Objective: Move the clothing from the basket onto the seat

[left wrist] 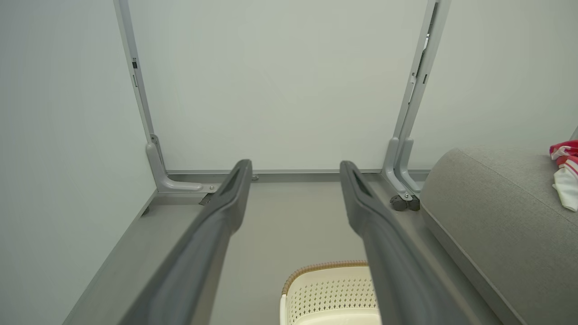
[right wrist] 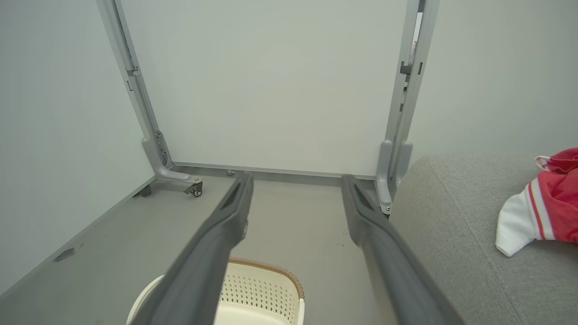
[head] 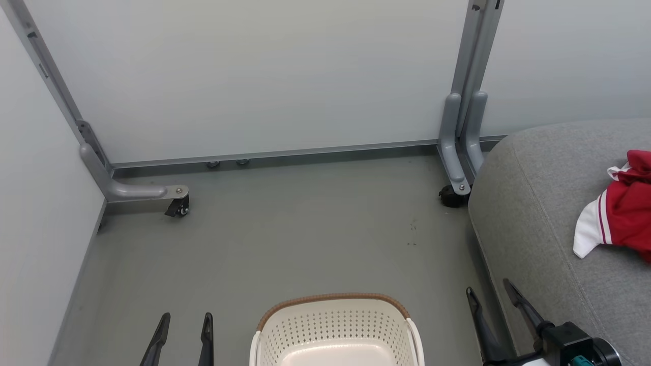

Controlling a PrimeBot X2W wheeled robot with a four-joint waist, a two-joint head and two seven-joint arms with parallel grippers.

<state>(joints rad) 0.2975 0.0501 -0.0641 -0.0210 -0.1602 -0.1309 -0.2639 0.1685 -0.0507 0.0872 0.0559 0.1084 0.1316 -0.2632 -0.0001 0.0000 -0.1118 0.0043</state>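
The cream perforated basket [head: 335, 330] with its brown rim stands on the floor at the bottom middle of the head view; the part of its inside that shows holds nothing. Red and white clothing [head: 618, 211] lies crumpled on the grey seat [head: 539, 203] at the right. My left gripper [head: 185, 320] hangs open to the left of the basket, empty. My right gripper [head: 488, 291] is open too, between the basket and the seat's edge. Both wrist views look over the basket [left wrist: 329, 293] [right wrist: 253, 293] toward the wall, with the clothing [left wrist: 564, 171] [right wrist: 542, 203] at far right.
Pale partition panels stand on grey metal legs with castors [head: 179, 206] [head: 450, 195] behind and to the left. Grey floor [head: 305, 239] stretches between the basket and the panels. The seat's rounded corner sits close to the right-hand leg.
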